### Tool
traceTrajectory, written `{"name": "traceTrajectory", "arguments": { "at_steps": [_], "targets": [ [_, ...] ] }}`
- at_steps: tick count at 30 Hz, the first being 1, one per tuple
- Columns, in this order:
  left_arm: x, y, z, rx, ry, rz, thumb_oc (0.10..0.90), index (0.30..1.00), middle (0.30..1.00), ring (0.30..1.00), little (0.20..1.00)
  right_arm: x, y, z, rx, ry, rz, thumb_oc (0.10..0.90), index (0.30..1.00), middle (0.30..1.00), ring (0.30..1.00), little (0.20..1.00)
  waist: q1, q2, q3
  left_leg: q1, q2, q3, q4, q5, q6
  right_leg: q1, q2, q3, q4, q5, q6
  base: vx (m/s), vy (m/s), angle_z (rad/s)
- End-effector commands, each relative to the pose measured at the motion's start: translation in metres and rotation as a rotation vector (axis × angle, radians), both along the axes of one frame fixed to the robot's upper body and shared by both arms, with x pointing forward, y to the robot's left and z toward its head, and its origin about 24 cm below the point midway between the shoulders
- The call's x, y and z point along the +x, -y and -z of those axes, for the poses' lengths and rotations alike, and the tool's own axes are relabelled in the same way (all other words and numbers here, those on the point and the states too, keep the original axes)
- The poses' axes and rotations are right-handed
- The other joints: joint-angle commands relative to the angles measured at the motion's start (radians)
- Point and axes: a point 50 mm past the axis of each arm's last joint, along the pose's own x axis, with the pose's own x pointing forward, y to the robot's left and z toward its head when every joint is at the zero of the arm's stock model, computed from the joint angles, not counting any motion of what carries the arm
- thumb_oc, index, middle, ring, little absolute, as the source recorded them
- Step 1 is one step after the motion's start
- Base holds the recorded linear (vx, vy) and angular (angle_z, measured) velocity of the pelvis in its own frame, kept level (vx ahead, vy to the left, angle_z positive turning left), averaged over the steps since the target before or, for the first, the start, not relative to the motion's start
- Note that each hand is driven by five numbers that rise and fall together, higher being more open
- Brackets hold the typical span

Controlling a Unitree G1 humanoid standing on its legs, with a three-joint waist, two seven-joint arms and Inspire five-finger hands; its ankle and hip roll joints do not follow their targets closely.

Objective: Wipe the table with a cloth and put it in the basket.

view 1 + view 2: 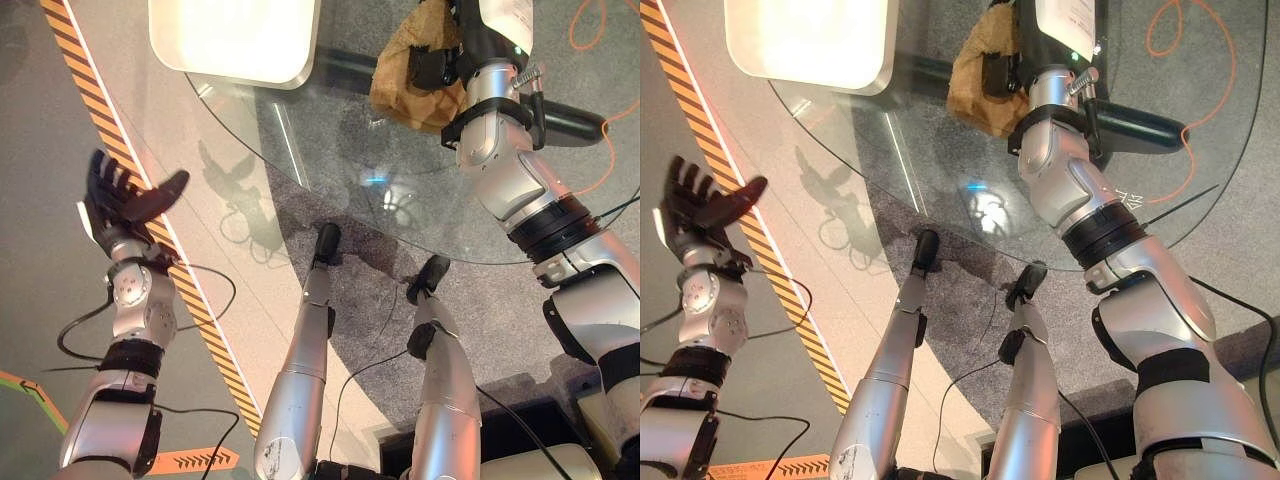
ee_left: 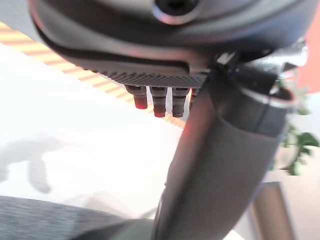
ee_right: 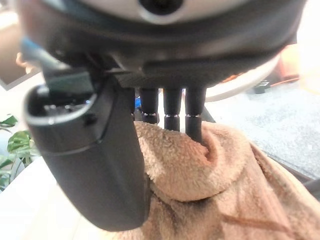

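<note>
Glass table (image 1: 300, 150) lies bare between white basket (image 1: 235, 40) and cloth (image 1: 415, 85).

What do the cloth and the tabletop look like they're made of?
Cloth: tan, fuzzy pile, likely fleece or terry; it bunches in soft folds in the right hand.
Table: clear glass, glossy; the grey carpet shows through it and it carries reflections. The rounded edge looks polished.

Silver-grey rounded shells on left arm (image 1: 135, 310) and right arm (image 1: 515, 175), broken by black bands at the joints; dark left hand (image 1: 122, 197) with ribbed fingers; dark right hand (image 1: 436, 62) beyond a black wrist bracket (image 1: 462, 127)
</note>
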Motion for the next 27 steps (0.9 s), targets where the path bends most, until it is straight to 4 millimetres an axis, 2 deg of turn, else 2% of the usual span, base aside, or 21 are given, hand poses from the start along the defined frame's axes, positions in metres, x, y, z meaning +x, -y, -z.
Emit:
{"name": "traceTrajectory", "arguments": {
  "at_steps": [1,8,13,23,27],
  "targets": [
    [-0.024,-0.027,-0.053,0.002,0.279,-0.169,0.800,0.900,0.900,0.900,0.900,-0.029,0.001,-0.040,0.039,0.256,-0.074,0.100,0.300,0.300,0.300,0.200,0.000,-0.025,-0.016,-0.010,-0.046,0.085,0.053,-0.035,0.094,0.015,0.031,0.016,0.031,-0.027,0.008,0.00,0.000,0.00],
    [-0.030,0.014,-0.093,0.103,0.490,-0.128,0.800,0.900,0.900,0.900,0.900,-0.043,-0.002,-0.041,0.102,0.318,-0.141,0.100,0.300,0.300,0.300,0.200,-0.014,-0.035,-0.016,-0.017,-0.045,0.093,0.064,-0.044,0.096,0.011,0.041,0.033,0.038,-0.028,0.010,0.00,-0.010,-0.03],
    [-0.038,0.043,-0.112,0.239,0.596,0.026,0.800,0.900,0.900,0.900,0.900,-0.054,-0.002,-0.040,0.124,0.356,-0.205,0.100,0.300,0.300,0.300,0.200,-0.023,-0.042,-0.016,-0.011,-0.043,0.099,0.062,-0.045,0.098,0.016,0.045,0.040,0.035,-0.023,0.012,0.00,-0.008,-0.03],
    [-0.056,0.097,-0.130,0.446,0.728,0.291,0.800,0.900,0.900,0.900,0.900,-0.084,-0.010,-0.044,0.135,0.458,-0.362,0.100,0.300,0.300,0.300,0.200,-0.042,-0.048,-0.016,0.007,-0.050,0.106,0.060,-0.046,0.103,0.026,0.048,0.054,0.032,-0.013,0.019,0.00,0.000,0.00],
    [-0.059,0.110,-0.132,0.498,0.737,0.367,0.800,0.900,0.900,0.900,0.900,-0.092,-0.012,-0.043,0.149,0.473,-0.425,0.100,0.300,0.300,0.300,0.200,-0.049,-0.048,-0.016,0.010,-0.052,0.109,0.060,-0.045,0.105,0.026,0.047,0.058,0.033,-0.011,0.020,0.00,0.000,0.00]
  ]
}}
